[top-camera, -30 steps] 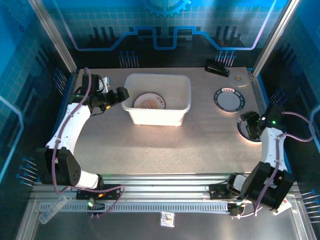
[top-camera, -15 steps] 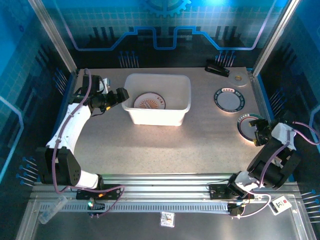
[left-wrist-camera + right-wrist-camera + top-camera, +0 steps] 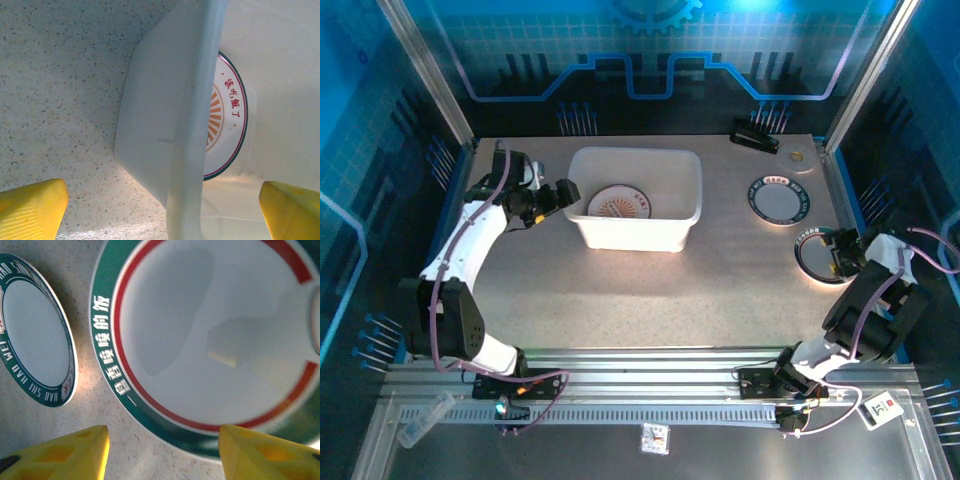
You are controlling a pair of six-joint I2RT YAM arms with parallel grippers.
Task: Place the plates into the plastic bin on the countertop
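Right jaws open, empty; near rim of a green-rimmed plate (image 3: 210, 340) just ahead between them, flat on the surface (image 3: 40, 420); glazed, stiff, slick, chippable, probably light; pinch that rim; second plate (image 3: 35, 335), left of them, reads "HAO SHI"; left jaws open astride the bin (image 3: 170, 125) wall, sunburst plate (image 3: 225, 125) inside.

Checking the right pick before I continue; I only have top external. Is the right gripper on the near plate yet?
Observer: On the right wrist view the right gripper is open; the plate has its near rim between the jaws, nothing pinched.
Operator: Touching the other plate?
Observer: No, a strip of countertop separates it from the second plate.
Operator: Left arm?
Observer: The left gripper is open astride the bin wall, one finger outside, one inside.
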